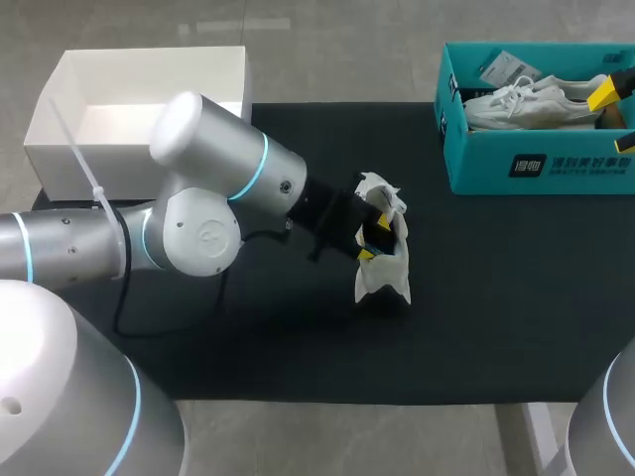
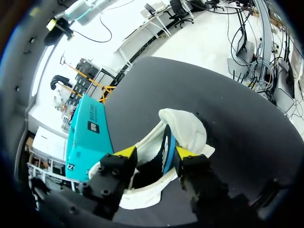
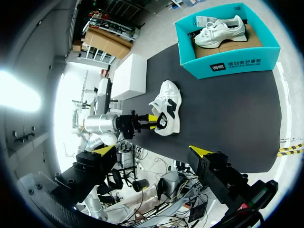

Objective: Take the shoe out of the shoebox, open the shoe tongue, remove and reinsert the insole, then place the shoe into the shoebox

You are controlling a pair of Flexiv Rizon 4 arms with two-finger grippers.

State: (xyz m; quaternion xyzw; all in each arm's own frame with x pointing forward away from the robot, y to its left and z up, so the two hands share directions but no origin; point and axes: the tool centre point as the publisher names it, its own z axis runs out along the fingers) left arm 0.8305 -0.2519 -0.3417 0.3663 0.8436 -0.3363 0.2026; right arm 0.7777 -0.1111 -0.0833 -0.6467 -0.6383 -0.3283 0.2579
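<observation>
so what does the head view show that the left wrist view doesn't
Only the head view: the white box at the table's far left, and a second shoe lying inside the teal shoebox. Only the left wrist view: close up, both fingers of the left gripper part open at the shoe's opening. Both: the shoe at the middle of the black mat, with the left gripper at its opening, and the teal shoebox.
</observation>
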